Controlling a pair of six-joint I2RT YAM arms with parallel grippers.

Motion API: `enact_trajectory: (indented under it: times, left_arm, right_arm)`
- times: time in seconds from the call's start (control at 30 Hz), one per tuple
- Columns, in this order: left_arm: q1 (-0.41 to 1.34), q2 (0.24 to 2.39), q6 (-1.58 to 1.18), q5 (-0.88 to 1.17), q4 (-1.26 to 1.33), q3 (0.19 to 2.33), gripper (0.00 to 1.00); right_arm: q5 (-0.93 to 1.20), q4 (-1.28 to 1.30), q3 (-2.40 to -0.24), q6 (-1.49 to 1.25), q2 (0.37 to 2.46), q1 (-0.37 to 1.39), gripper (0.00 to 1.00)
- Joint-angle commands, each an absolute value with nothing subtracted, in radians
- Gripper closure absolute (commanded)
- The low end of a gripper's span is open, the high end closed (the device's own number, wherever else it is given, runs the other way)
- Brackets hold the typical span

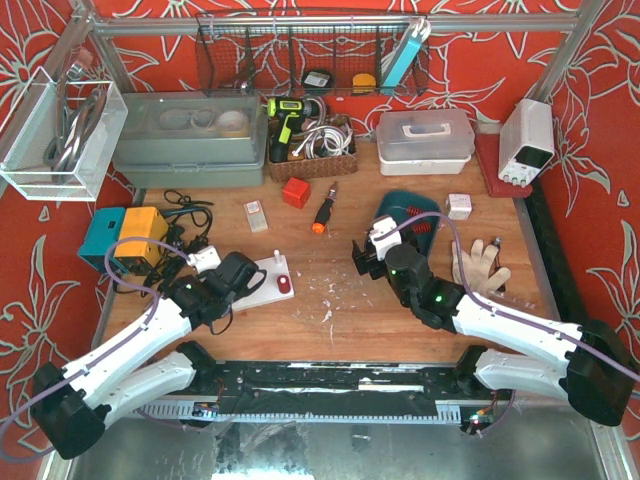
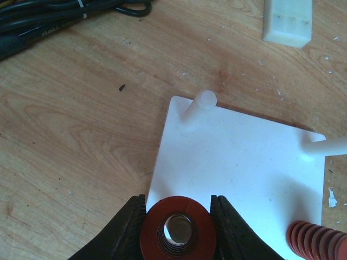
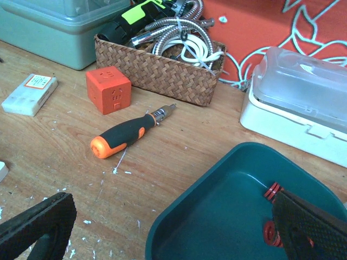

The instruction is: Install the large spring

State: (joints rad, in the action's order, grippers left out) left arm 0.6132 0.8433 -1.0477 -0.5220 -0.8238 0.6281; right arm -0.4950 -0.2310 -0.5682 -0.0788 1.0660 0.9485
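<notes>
The left jaws are closed on the large spring [image 2: 178, 208]. They squeeze it from both sides, and we look right down its hole. It is red and round. The spring hangs over the near edge of the white plate [image 2: 238, 168], which lies flat on the desk [image 2: 81, 135].

Ahead of the left jaws, at the far corner of the plate, a bare white peg [image 2: 198, 106] stands up. Off to the right of the jaws is a second peg [image 2: 325, 146]. Close to the jaws on the right is another red spring [image 2: 317, 241]. I cannot tell if a peg is under it.

So I think the step now is letting the spring go onto a peg. It is held, but already at a peg, whose top shows in its hole.

Next, the left jaws need to open and leave the spring on the peg under it.

The right jaws are wide open and hold nothing. Below them is a green tray [image 3: 217, 227] with small red springs [image 3: 272, 190] in it.
</notes>
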Motion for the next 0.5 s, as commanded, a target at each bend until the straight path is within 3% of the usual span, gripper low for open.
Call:
enact_trajectory:
  times: [0.0, 0.1, 0.27, 0.47]
  left_arm:
    - [0.611, 0.852, -1.042, -0.562, -0.812, 0.628, 0.89]
    - [0.611, 0.857, -1.028, -0.565, -0.799, 0.629, 0.73]
    - [0.611, 0.858, -1.024, -0.566, -0.789, 0.631, 0.56]
    - [0.611, 0.858, -1.025, -0.569, -0.800, 0.658, 0.50]
  right_arm:
    - [-0.494, -0.228, -0.564, -0.096, 1.064, 0.942, 0.01]
    - [-0.493, -0.227, -0.564, -0.097, 1.067, 0.940, 0.01]
    - [-0.491, -0.227, -0.564, -0.100, 1.072, 0.938, 0.01]
    - [-0.484, -0.227, -0.567, -0.102, 1.080, 0.937, 0.01]
